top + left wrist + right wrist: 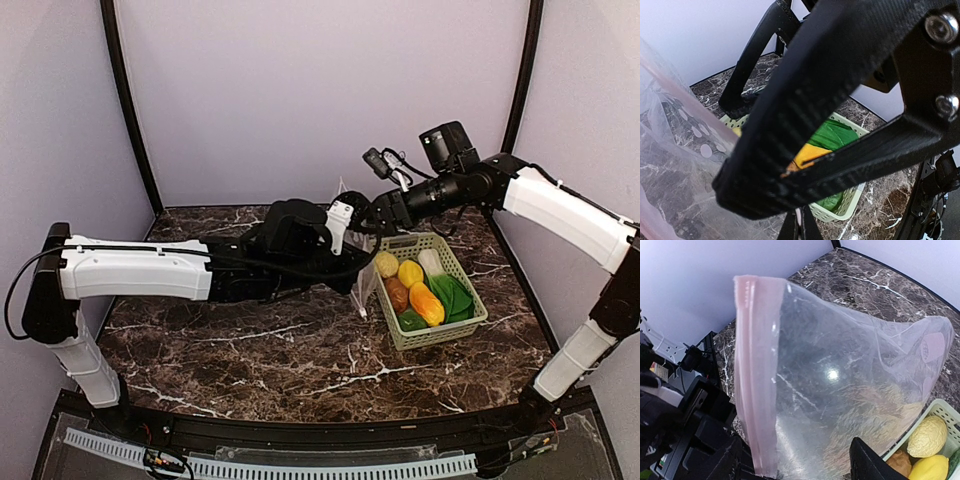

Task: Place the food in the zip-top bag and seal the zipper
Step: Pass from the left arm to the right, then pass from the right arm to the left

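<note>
from its near-left base the left arm stretches low and level over the dark marbled table (250, 350), left gripper (345, 224) pinched shut on the clear dotted floppy zip-top bag (840, 390), hanging just left of the light-green lattice basket (440, 335) of small plastic produce (425, 290). the right arm rises, bends and reaches back left, right gripper (374, 214) spread wide beside the bag's pinkish-white zipper strip (752, 390).

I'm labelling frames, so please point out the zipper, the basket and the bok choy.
zipper (752, 380), right wrist view, middle of the pink strip.
basket (445, 335), top external view, near rim.
bok choy (453, 294), top external view, green leaves.
</note>
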`<action>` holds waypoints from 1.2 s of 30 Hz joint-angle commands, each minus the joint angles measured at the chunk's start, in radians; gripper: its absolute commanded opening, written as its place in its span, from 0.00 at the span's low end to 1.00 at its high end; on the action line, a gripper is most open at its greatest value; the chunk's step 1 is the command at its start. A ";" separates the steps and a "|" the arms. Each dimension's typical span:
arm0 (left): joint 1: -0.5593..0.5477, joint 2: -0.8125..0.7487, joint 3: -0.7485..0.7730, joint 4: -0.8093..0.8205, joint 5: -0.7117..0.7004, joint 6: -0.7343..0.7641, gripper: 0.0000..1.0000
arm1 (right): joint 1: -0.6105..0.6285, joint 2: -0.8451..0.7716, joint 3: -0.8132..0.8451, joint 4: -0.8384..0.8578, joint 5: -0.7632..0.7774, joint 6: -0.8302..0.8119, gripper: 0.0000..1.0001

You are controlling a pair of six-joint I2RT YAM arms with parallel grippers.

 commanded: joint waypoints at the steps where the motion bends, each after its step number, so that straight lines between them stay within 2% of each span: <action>1: -0.010 0.019 0.048 0.043 -0.040 -0.015 0.01 | 0.007 -0.035 0.008 0.026 0.100 0.037 0.69; 5: -0.018 0.027 0.053 0.063 -0.063 -0.019 0.01 | 0.007 -0.037 -0.005 0.033 0.157 0.062 0.60; 10: -0.026 0.037 0.068 0.073 -0.090 -0.013 0.01 | 0.007 -0.028 -0.015 0.044 0.159 0.079 0.31; 13: -0.030 0.043 0.076 0.060 -0.104 -0.010 0.05 | 0.007 -0.021 -0.010 0.050 0.147 0.079 0.18; 14: -0.032 0.042 0.076 0.055 -0.109 -0.012 0.07 | 0.007 -0.019 -0.007 0.050 0.147 0.079 0.14; 17: -0.037 0.036 0.075 0.044 -0.125 -0.020 0.29 | 0.006 -0.017 -0.004 0.051 0.151 0.079 0.03; 18: -0.043 0.026 0.073 0.041 -0.129 -0.022 0.32 | 0.006 -0.019 -0.004 0.052 0.149 0.080 0.00; 19: -0.048 0.019 0.071 0.039 -0.136 -0.021 0.35 | 0.006 -0.022 -0.005 0.054 0.144 0.079 0.00; 23: -0.099 -0.045 0.043 0.028 -0.214 -0.015 0.38 | 0.006 -0.033 -0.015 0.068 0.137 0.079 0.00; 28: -0.114 -0.096 0.004 -0.052 -0.434 -0.216 0.31 | 0.006 -0.040 -0.016 0.081 0.155 0.101 0.00; 31: -0.114 -0.091 -0.023 -0.048 -0.500 -0.271 0.30 | 0.006 -0.043 -0.014 0.086 0.160 0.112 0.00; 36: -0.114 -0.031 0.011 -0.018 -0.522 -0.252 0.42 | 0.006 -0.052 -0.031 0.096 0.156 0.117 0.00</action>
